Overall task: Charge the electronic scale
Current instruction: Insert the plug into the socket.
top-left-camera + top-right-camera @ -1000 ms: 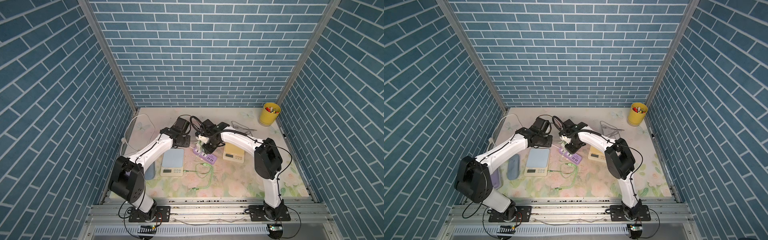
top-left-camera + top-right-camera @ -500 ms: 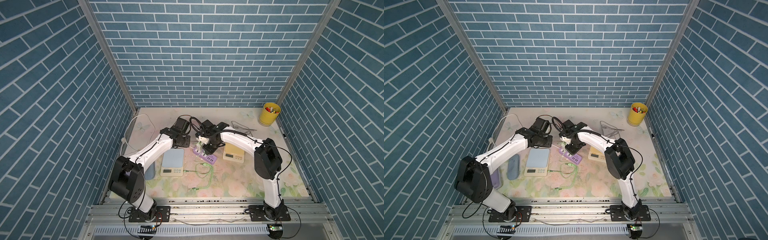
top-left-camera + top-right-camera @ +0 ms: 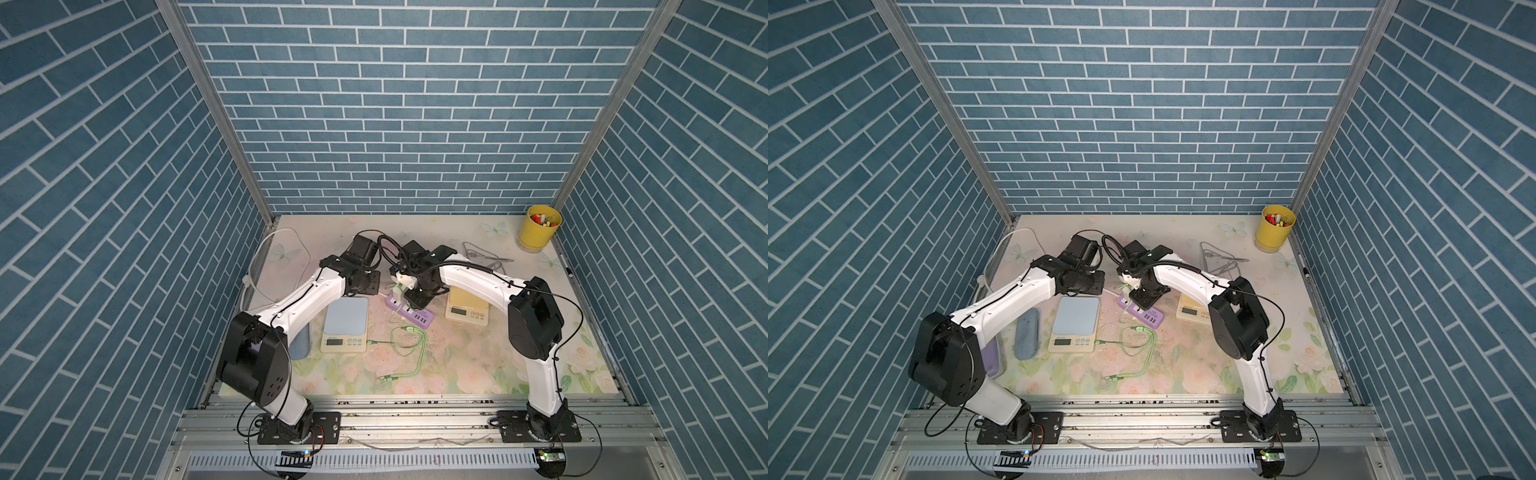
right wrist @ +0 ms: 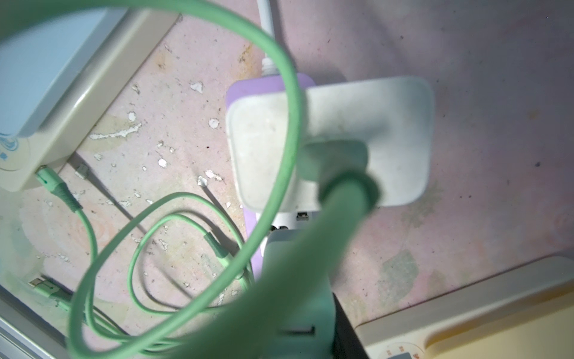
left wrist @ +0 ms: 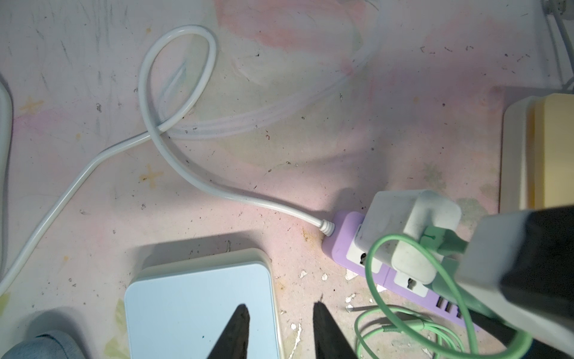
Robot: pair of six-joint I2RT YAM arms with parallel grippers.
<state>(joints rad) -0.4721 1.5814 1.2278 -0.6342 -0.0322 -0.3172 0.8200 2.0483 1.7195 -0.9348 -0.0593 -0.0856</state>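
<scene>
**Right fingers pinching the green cable at the charger, left fingers hanging empty**

The left wrist view is showing the left gripper [image 5: 279,306] with its fingers partly apart and holding nothing, hanging over a corner of the blue scale [image 5: 198,310]. Beside it, the right gripper [image 5: 462,264] is pinching the green cable [image 5: 372,258] just behind its plug. That plug is sitting in the white charger [image 5: 403,223] on the end of the purple power strip [image 5: 338,230].

The right wrist view and both top views are showing the cable's far connector [image 4: 46,180] meeting the side of the blue scale. Only the left wrist view is showing the strip's white cord [image 5: 174,93] looping over itself.

In both top views the blue scale is lying left of centre, between a grey pouch [image 3: 1026,338] and the strip. A yellow scale [image 3: 467,305] is sitting beyond the strip, and a yellow cup [image 3: 538,230] is standing in the far right corner.

A pale floral cover, scuffed and flecked, is lying over the bench [image 3: 457,365]. Blue brick-pattern walls [image 3: 399,124] are closing it in on three sides
</scene>
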